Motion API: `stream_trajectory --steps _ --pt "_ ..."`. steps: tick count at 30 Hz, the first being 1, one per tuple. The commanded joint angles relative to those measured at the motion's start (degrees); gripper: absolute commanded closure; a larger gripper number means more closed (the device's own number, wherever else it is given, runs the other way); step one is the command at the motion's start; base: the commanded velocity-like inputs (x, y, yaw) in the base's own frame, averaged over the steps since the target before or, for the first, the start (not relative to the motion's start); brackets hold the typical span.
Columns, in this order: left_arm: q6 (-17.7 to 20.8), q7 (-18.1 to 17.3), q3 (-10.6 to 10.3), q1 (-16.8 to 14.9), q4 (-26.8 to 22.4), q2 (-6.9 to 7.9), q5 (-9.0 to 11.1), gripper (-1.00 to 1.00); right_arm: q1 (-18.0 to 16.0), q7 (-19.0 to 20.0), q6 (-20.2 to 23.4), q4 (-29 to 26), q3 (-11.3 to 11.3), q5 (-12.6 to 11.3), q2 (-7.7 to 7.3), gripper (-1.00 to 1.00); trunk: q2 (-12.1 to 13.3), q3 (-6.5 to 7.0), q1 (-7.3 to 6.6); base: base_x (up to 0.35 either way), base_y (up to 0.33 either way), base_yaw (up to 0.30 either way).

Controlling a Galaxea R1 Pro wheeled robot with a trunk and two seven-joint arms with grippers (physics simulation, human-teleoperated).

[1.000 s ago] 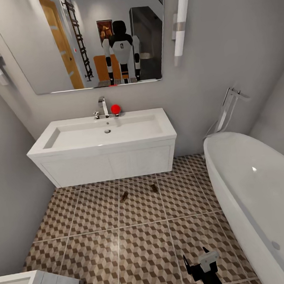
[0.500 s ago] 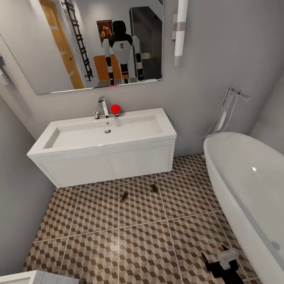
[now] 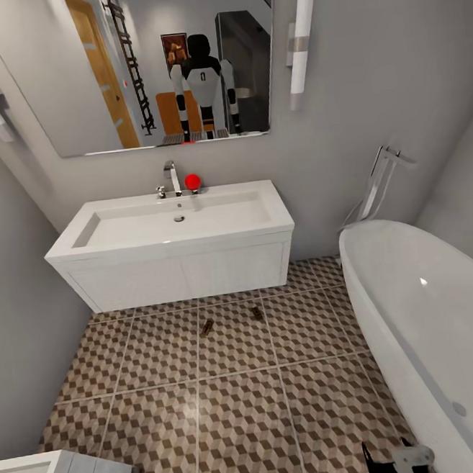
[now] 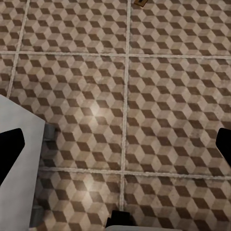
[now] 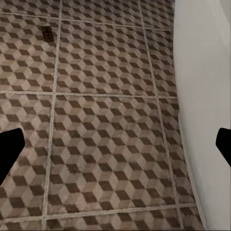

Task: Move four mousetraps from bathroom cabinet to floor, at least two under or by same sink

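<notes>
the head view looks down on the bathroom floor [image 3: 239,410], its cube-printed tiles running from the sink [image 3: 170,225] to the bathtub [image 3: 425,319]. two mousetraps lie on the floor just in front of the white vanity [image 3: 182,274]: one mousetrap [image 3: 207,328] sits beside a grout line, below the middle of the sink, and a second mousetrap [image 3: 257,312] lies a little to its right, the two apart from each other and flat on the same tile row. a chrome tap [image 3: 172,177] stands at the back of the basin with a red ball [image 3: 192,181] just beside it, and the mirror [image 3: 155,63] above reflects the robot and part of an orange-brown cabinet [image 3: 170,113] behind it. the right gripper [image 3: 402,459] shows at the lower edge of the head view, close to the tub's side, over bare tiles. in the right wrist view its jaws stand wide with nothing between them, the tub wall [image 5: 202,110] along one side and a mousetrap [image 5: 46,32] far off on the floor. in the left wrist view the left gripper [image 4: 115,144] has its jaws wide too, holding nothing over the tiles, a grey-white unit [image 4: 19,159] beside it and a mousetrap [image 4: 141,2] cut by the frame edge.
</notes>
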Motion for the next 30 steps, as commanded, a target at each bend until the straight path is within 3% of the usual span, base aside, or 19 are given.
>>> stream_trajectory --steps 1,6,10,21,30 --pt "-0.33 0.03 -0.29 -0.1 0.22 -0.02 0.29 -1.0 0.01 -0.27 -0.1 0.02 0.35 -0.52 0.41 -1.0 -0.1 -0.09 0.03 0.0 0.0 0.0" --pt "-0.19 0.13 -0.14 -0.09 0.19 0.01 0.36 -1.0 0.17 -0.36 0.37 0.04 0.33 -0.67 2.56 -1.0 -0.1 -0.09 0.03 0.0 0.0 0.0" --pt "0.29 0.38 -0.02 -0.09 0.15 0.01 0.43 -1.0 0.25 -0.39 0.8 0.03 0.31 -0.69 3.03 -1.0 -0.1 -0.09 0.03 0.0 0.0 0.0" --pt "0.54 1.51 0.0 -0.09 0.21 0.04 0.47 -1.0 0.3 -0.48 1.01 0.02 0.31 -0.71 3.3 -1.0 -0.1 -0.09 0.03 -0.008 0.0 0.0" --pt "0.55 1.58 -0.03 -0.1 0.22 0.02 0.47 -1.0 0.3 -0.54 1.01 0.02 0.31 -0.71 3.34 -1.0 -0.1 -0.09 0.03 -0.238 0.0 0.0"
